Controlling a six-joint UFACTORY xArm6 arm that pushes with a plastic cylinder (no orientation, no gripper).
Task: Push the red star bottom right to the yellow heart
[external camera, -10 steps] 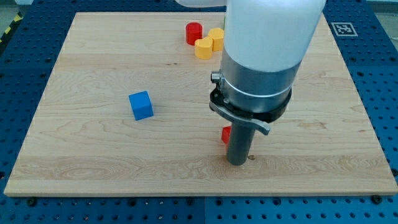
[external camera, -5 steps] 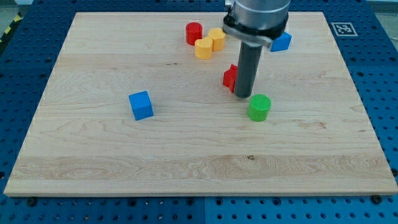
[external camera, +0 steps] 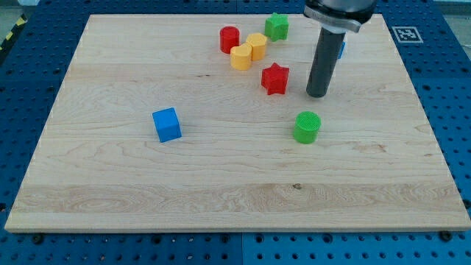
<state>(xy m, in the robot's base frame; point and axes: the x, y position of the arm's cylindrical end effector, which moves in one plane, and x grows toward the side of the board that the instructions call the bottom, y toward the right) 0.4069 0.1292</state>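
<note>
The red star [external camera: 275,79] lies on the wooden board [external camera: 110,177], right of centre in the upper half. Two yellow blocks sit up and left of it, touching each other: the lower one looks like the heart, the upper one is a rounded polygon. The star is apart from both, below and right of them. My tip [external camera: 318,94] rests on the board just right of the star and slightly lower, with a small gap between them.
A red cylinder [external camera: 229,38] stands left of the yellow blocks. A green star [external camera: 277,26] is near the top edge. A blue block [external camera: 341,49] is mostly hidden behind my rod. A green cylinder [external camera: 307,126] sits below my tip. A blue cube [external camera: 167,124] lies at left.
My rod has moved from the view's bottom up and to the right. The red star now lies higher on the board and fully uncovered, left of the tip. The green star has come into view.
</note>
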